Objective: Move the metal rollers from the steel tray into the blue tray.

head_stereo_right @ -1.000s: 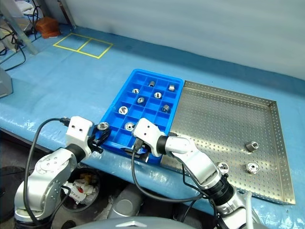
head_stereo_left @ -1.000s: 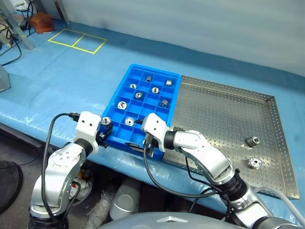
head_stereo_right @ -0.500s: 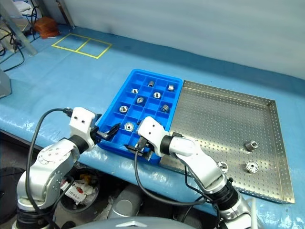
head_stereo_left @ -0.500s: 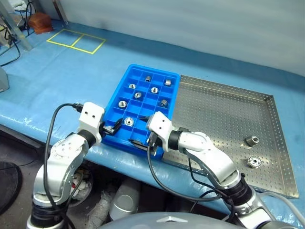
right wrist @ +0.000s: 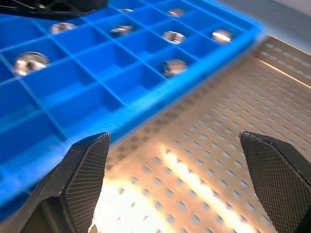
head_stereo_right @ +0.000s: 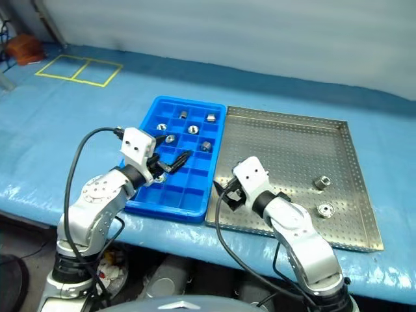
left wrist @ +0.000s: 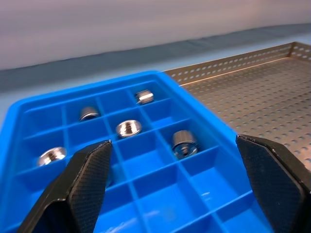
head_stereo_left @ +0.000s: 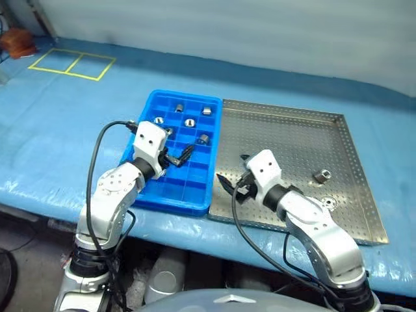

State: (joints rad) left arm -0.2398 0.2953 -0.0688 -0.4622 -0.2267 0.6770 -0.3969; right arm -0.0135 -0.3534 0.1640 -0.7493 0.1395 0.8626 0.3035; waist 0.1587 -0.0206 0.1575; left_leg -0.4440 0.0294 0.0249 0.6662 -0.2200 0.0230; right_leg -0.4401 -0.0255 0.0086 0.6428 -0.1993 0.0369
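Observation:
The blue tray [head_stereo_left: 194, 181] lies left of the steel tray [head_stereo_left: 286, 140], rims touching. Several metal rollers [head_stereo_left: 190, 121] sit in the blue tray's far compartments, also seen close in the left wrist view [left wrist: 185, 143]. Two rollers rest on the steel tray's right side [head_stereo_left: 321, 175], [head_stereo_left: 329, 203]. My left gripper [head_stereo_left: 179, 156] hovers open and empty over the blue tray's middle. My right gripper [head_stereo_left: 232, 170] is open and empty above the steel tray's near-left part, beside the blue tray's rim [right wrist: 160, 97].
Both trays lie on a blue-covered table whose near edge [head_stereo_left: 39, 205] runs just below them. A yellow tape rectangle [head_stereo_left: 71, 63] marks the cover at far left. A brown object [head_stereo_left: 16, 40] sits at the far-left corner.
The camera has swung. My left gripper opened, let go of the roller it held, and moved over the blue tray. My right gripper left the blue tray's near edge for the steel tray.

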